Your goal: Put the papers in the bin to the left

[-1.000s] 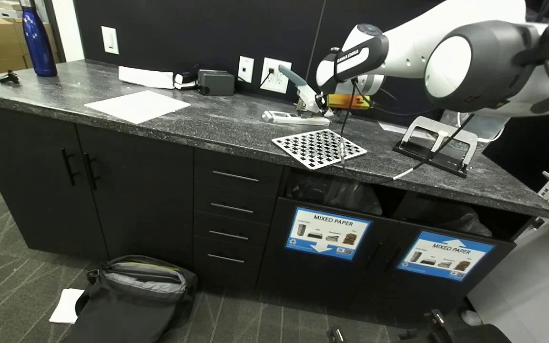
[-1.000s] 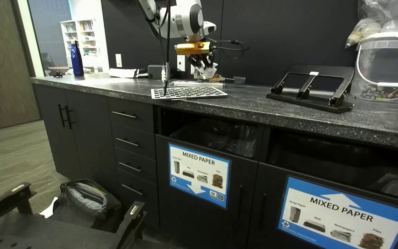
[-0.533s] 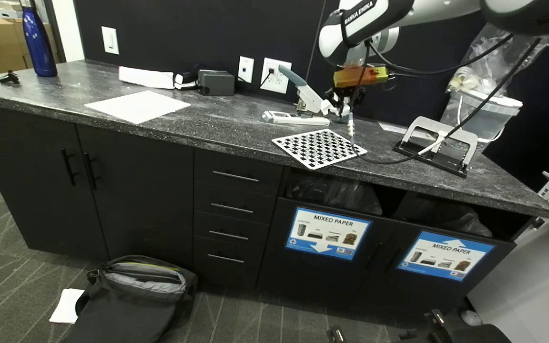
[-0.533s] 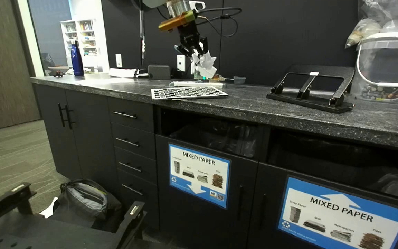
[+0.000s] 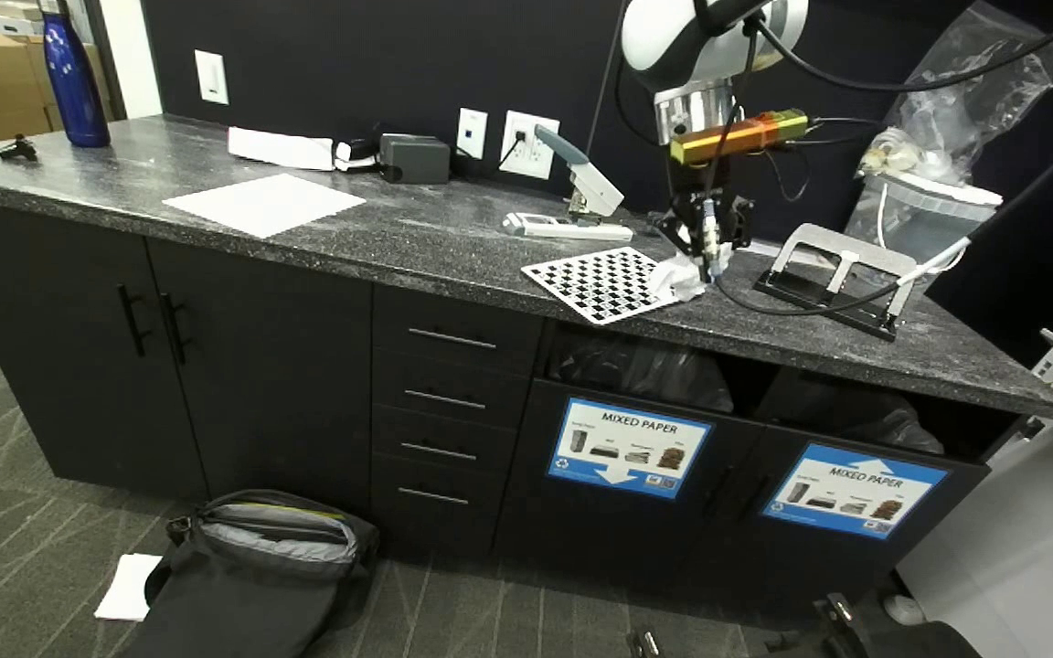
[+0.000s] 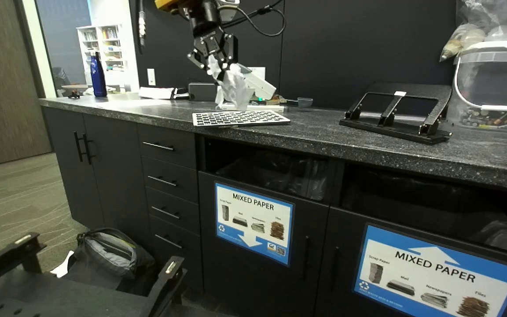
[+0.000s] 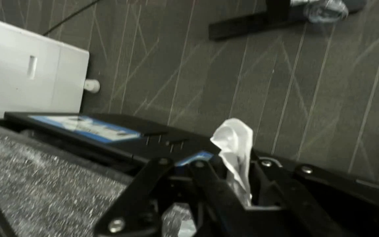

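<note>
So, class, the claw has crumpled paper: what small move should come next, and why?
Probably ease the crumpled paper out and down toward the left bin without opening the claw. Both exterior views show the paper in its grip, higher than that bin, whose open top sits beneath the counter's front edge, so releasing now would likely miss.

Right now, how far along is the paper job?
Done: pick-up; the gripper has the crumpled paper pinched. In hand: that paper, hanging from the gripper, not yet in a bin. Remaining: getting it into the left bin, left in both exterior views, with the down-arrow label. That bin's contents: can't tell.
</note>
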### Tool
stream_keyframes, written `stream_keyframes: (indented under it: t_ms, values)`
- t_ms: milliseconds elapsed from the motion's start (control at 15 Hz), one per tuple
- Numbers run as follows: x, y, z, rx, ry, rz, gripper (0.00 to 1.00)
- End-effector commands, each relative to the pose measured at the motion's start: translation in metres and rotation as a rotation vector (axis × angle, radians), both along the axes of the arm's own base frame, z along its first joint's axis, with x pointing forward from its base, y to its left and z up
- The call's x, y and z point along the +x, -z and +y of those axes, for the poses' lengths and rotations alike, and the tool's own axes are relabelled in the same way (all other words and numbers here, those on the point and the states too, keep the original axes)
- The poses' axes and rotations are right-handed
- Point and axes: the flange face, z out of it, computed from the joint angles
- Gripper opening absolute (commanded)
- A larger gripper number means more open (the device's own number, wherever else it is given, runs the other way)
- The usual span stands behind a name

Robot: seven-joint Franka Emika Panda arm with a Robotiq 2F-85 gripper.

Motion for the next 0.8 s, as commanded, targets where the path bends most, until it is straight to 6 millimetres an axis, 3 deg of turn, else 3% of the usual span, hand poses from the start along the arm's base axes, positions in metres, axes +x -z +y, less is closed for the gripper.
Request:
stream_keyframes:
  t_ms: [0, 200, 333, 467, 733]
  values:
    - [-0.076, 0.020, 0.013, 0.131, -0.005, 0.152, 0.05]
    - [-0.135, 0.063, 0.019, 0.230, 0.082, 0.291, 0.05]
    - [-0.162, 0.096, 0.015, 0.243, 0.159, 0.271, 0.05]
    - [-0.181, 0.122, 0.005, 0.234, 0.233, 0.173, 0.05]
    - [-0.191, 0.176, -0.022, 0.235, 0.299, 0.007, 0.05]
